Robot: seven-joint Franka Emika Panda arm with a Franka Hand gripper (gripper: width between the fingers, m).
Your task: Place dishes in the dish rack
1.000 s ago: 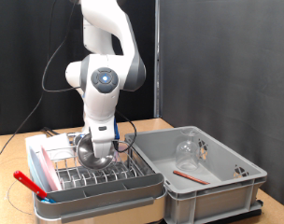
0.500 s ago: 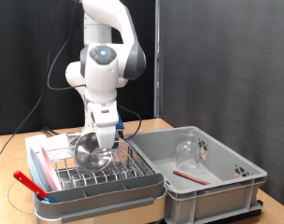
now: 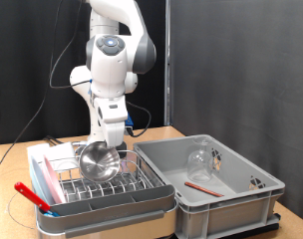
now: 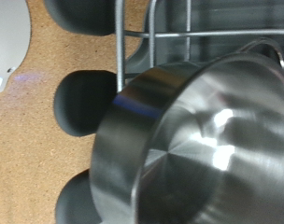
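The shiny steel bowl (image 3: 95,159) leans on its side among the prongs of the chrome dish rack (image 3: 132,187). It fills the wrist view (image 4: 207,140) under a rack wire (image 4: 133,37). My gripper (image 3: 113,140) hangs just above the bowl's upper right rim, clear of it and open, with nothing between its fingers. A pink plate (image 3: 48,183) stands on edge at the rack's left side. The clear glass (image 3: 199,159) and a thin red utensil (image 3: 199,186) lie in the grey tub on the exterior view's right. The fingers do not show in the wrist view.
The large grey plastic tub (image 3: 231,204) sits close against the rack's right side. A red handle (image 3: 28,193) sticks out at the rack's front left. Cables trail over the table's left edge. A black curtain closes off the back.
The arm has risen away from the rack while the steel bowl stayed leaning among the prongs, so the bowl was let go.
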